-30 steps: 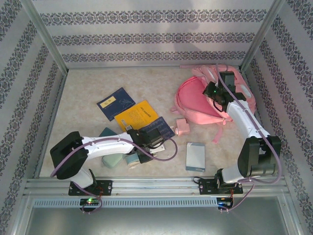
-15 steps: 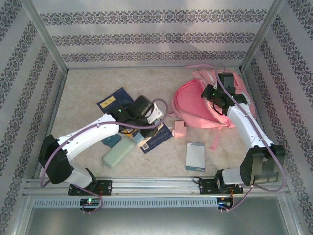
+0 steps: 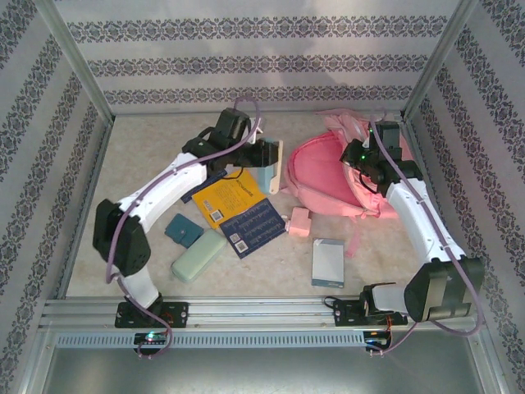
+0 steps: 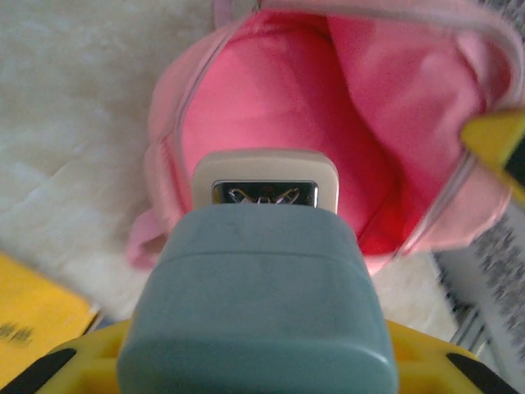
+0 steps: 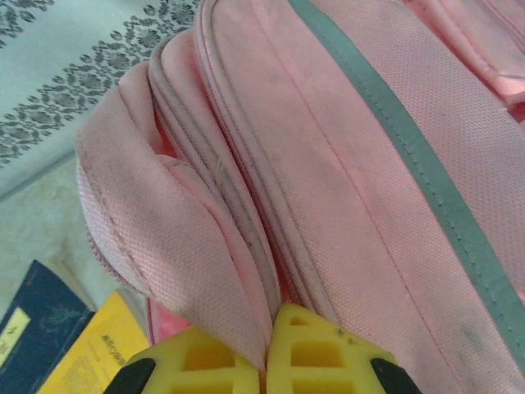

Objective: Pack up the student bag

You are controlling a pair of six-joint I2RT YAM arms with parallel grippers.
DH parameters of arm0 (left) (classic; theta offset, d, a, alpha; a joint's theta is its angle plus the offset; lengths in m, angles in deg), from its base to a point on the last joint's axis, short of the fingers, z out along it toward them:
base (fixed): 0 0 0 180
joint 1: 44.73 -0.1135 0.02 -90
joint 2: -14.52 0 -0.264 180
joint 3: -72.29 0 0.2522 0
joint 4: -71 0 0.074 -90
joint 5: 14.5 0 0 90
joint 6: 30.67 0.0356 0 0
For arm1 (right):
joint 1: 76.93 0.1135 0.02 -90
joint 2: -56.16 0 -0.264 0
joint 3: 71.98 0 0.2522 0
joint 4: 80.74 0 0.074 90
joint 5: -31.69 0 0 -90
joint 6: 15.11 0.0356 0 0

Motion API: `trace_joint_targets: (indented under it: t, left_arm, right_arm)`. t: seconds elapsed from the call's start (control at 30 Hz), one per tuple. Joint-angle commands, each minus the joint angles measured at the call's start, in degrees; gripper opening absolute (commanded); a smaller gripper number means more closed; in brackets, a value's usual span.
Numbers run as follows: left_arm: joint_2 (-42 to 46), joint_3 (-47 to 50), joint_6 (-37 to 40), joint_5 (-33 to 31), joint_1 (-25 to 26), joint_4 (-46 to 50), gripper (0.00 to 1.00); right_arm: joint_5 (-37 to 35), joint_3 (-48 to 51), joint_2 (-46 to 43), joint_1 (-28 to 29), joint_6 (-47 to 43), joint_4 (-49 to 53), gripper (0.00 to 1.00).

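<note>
Before the student bag (image 3: 328,176), left arm (image 3: 164,190) outstretched, jaws holding teal case (image 4: 262,312)

- A lab-style robot test cell.
- Bare aluminium frame posts (image 3: 78,61) hold panels printed with grey floral bands (image 3: 246,61).
- White robot arms (image 3: 156,193) bolt to a slotted aluminium rail (image 3: 262,310).

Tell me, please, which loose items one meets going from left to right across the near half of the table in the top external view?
In order: teal pouch → pale green case → navy booklet → small pink box → grey-blue notebook.
</note>
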Motion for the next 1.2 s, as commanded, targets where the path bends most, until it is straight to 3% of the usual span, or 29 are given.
trace_joint_targets:
  t: [0.0,0.27,0.37,0.77,0.97,1.17]
  left_arm:
    - [-4.8,-6.0,-11.6,5.1,-0.5,-9.8,0.03]
    - [-19.6,-17.3,-28.4,6.9,-0.3,-17.3,0.03]
    - [-23.5,-17.4,-33.9,7.6,0.2,-22.6,0.09]
    - [-33.5,-20.3,-41.7,11.1,4.6,-33.3,0.15]
    - [-34.4,-20.7,-43.5,12.0,6.9,-37.4,0.33]
    - [-34.0,-19.4,-44.1,13.6,8.8,-41.4,0.68]
  right_arm:
    - [4.1,-3.3,-3.7,-0.4,3.9,-2.1,0.0]
    - [10.3,-3.0,-5.5,-0.8,5.3,-3.0,0.0]
    - [13.3,-2.6,-6.0,-0.8,6.1,-5.4,0.0]
    - [21.7,-6.0,-2.0,0.9,7.2,-10.8,0.0]
    - [22.1,-6.7,-0.6,2.7,7.8,-11.8,0.0]
    - [22.0,-5.1,-1.3,2.7,8.5,-12.9,0.0]
